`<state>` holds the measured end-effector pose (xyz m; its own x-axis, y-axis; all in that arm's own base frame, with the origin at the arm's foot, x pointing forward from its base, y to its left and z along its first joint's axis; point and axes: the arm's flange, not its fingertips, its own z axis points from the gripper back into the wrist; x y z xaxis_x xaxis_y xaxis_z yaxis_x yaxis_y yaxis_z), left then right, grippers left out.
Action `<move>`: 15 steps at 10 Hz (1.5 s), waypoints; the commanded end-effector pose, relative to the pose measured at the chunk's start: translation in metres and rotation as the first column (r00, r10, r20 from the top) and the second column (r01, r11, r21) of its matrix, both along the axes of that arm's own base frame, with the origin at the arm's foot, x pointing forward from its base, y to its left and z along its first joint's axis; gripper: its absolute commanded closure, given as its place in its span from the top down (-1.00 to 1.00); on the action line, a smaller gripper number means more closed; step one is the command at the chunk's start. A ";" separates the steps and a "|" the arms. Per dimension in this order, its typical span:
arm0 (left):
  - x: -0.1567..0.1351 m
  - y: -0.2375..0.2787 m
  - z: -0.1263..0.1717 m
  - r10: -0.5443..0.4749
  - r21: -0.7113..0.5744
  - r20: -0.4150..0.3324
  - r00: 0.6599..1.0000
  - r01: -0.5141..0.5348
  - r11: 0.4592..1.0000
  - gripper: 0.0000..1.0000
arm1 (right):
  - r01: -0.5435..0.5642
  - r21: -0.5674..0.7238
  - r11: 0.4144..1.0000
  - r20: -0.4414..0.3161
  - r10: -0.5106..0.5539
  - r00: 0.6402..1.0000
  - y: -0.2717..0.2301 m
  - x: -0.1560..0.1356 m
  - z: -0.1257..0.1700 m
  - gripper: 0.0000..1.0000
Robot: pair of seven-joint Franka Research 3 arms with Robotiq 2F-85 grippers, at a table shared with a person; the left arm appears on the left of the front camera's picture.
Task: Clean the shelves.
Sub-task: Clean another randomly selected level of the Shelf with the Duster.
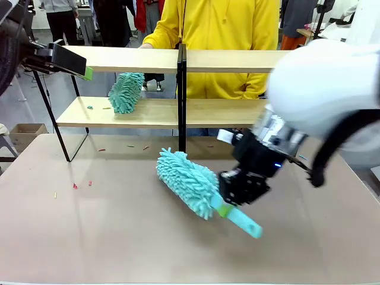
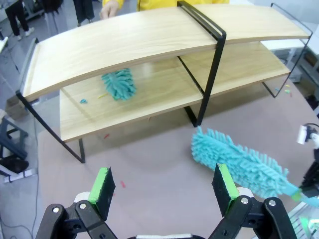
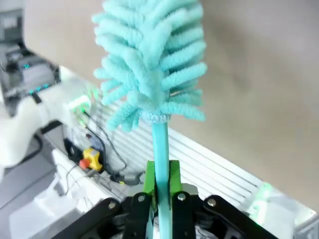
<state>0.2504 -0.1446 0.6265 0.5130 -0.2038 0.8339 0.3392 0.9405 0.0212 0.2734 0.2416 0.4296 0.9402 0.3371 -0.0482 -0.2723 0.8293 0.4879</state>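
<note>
The shelves (image 1: pixel 225 59) stand across the far part of the beige tabletop (image 1: pixel 107 237), with a person in a yellow top (image 1: pixel 214 24) just behind them. The thin black frame leaves both tiers open along the robot's side. That opening is broken only by the centre post (image 1: pixel 181 95), and slanted legs close the left end. On the left, the tabletop lies open from the foot of the frame to the near edge.

The lower board (image 2: pixel 149 94) carries one teal duster (image 1: pixel 126 92) left of the post, with a few small scraps (image 2: pixel 83 101) beside it.

The right gripper (image 1: pixel 225 206) is clamped on the handle of a second teal duster (image 1: pixel 187 178). Its fluffy head lies low over the tabletop just in front of the post, short of the shelves. Whether the head touches the surface cannot be told. The left gripper (image 2: pixel 163 185) has its fingers spread wide and holds nothing. It hangs off the shelves' left end, about level with the upper board in the front view.

In all there are two boards, two dusters and several tiny red and yellow crumbs (image 1: pixel 75 186) on the tabletop's left part.
</note>
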 end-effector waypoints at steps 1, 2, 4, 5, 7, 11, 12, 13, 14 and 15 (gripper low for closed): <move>0.000 0.001 0.000 0.006 0.001 0.002 1.000 -0.006 1.000 1.00 | -0.031 0.084 0.996 0.027 0.029 0.999 -0.018 -0.013 0.001 -0.75; 0.000 0.001 0.000 0.006 0.001 0.002 1.000 -0.006 1.000 1.00 | -0.030 0.078 0.996 0.028 0.028 0.999 -0.014 -0.010 -0.001 -0.75; 0.000 0.001 0.000 0.006 0.001 0.002 1.000 -0.006 1.000 1.00 | -0.004 0.039 0.999 0.075 0.002 0.997 0.011 0.008 -0.006 -0.75; 0.000 0.001 0.000 0.006 0.001 0.002 1.000 -0.006 1.000 1.00 | 0.026 0.018 1.000 0.079 -0.027 0.996 0.029 0.025 -0.011 -0.75; 0.000 0.001 0.000 0.006 0.001 0.002 1.000 -0.006 1.000 1.00 | 0.086 -0.006 0.996 0.119 -0.085 0.989 0.069 0.058 -0.022 -0.75; 0.000 0.001 0.000 0.006 0.001 0.002 1.000 -0.006 1.000 1.00 | 0.182 0.010 0.983 0.152 -0.182 0.972 0.135 0.105 -0.041 -0.75; 0.000 0.001 0.000 0.006 0.001 0.002 1.000 -0.006 1.000 1.00 | 0.217 0.016 0.976 0.148 -0.217 0.965 0.149 0.115 -0.045 -0.75; 0.000 0.001 0.000 0.006 0.001 0.002 1.000 -0.006 1.000 1.00 | 0.237 0.010 0.971 0.152 -0.236 0.960 0.157 0.120 -0.048 -0.75; 0.000 0.001 0.000 0.006 0.001 0.002 1.000 -0.006 1.000 1.00 | 0.273 -0.007 0.962 0.141 -0.269 0.953 0.167 0.129 -0.056 -0.75; 0.000 0.001 0.000 0.006 0.001 0.002 1.000 -0.006 1.000 1.00 | 0.315 -0.005 0.949 0.165 -0.310 0.936 0.173 0.136 -0.060 -0.75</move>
